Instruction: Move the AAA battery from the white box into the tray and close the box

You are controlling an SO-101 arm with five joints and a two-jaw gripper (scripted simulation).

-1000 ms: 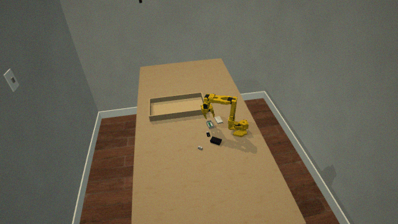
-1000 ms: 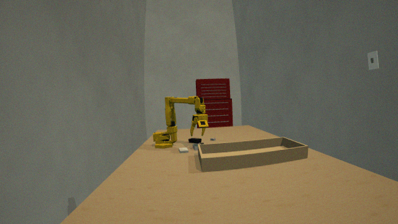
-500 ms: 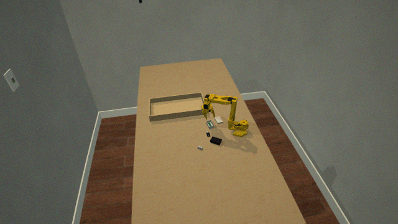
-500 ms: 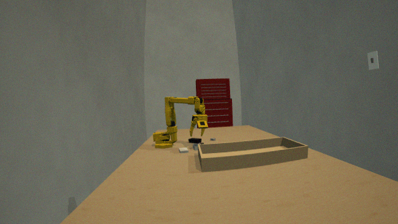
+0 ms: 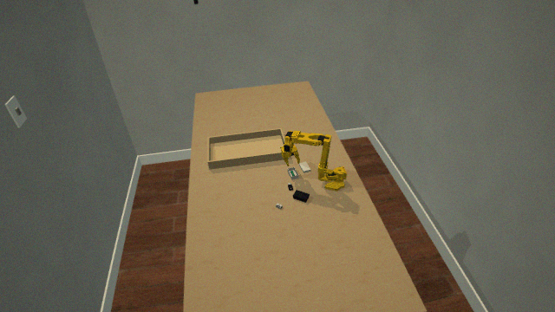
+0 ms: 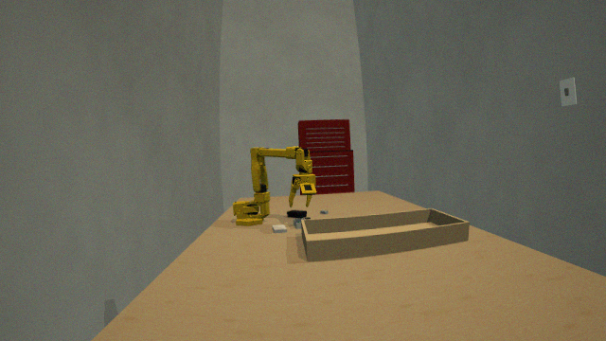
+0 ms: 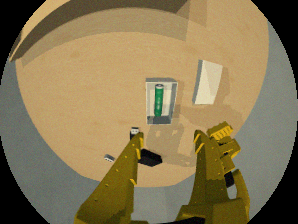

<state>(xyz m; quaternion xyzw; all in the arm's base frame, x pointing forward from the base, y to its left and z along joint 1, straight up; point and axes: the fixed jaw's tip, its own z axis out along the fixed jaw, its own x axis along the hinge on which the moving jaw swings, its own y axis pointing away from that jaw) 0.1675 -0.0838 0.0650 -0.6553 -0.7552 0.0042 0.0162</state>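
The white box base (image 5: 294, 172) stands open on the table, just in front of the tray's right end. In the wrist view the box base (image 7: 160, 100) shows a green AAA battery (image 7: 158, 102) lying inside it. Its white lid (image 5: 305, 166) lies flat on the table beside it, and shows in the wrist view (image 7: 209, 83) and in the exterior view (image 6: 279, 228). The wooden tray (image 5: 245, 148) is empty. My gripper (image 5: 289, 161) hangs above the open box, its fingers apart with nothing between them.
A closed black box (image 5: 301, 196) lies nearer the table's front, by the arm's base (image 5: 333, 178). A small black item (image 5: 290, 187) and a small pale item (image 5: 279, 206) lie loose on the table. A red cabinet (image 6: 327, 156) stands behind the table.
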